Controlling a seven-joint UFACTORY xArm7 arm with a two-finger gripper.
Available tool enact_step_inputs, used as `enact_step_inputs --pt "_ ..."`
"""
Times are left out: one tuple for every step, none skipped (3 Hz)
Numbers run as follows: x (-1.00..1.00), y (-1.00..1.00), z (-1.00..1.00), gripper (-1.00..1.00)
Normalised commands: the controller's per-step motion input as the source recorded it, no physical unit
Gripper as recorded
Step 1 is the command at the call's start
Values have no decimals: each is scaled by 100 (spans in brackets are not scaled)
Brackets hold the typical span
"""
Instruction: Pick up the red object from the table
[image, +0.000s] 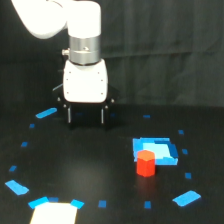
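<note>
Pincer (85, 116) apart from the red object (146, 164) on the bench (100, 165).

The pincer hangs open, its two dark fingers spread, holding nothing, towards the bench's far edge. The red object (a stubby block) stands upright nearer the front edge, towards the exterior view's right, touching the front of a flat blue patch (161, 150).

Red object (146, 164) on table (90, 165), hand (85, 116) apart.
</note>
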Motion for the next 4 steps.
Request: enact_step_inputs --pt "100 -58 -33 100" --pt "73 -78 -39 100" --pt "40 -100 -9 67" --pt "82 -95 -9 97"
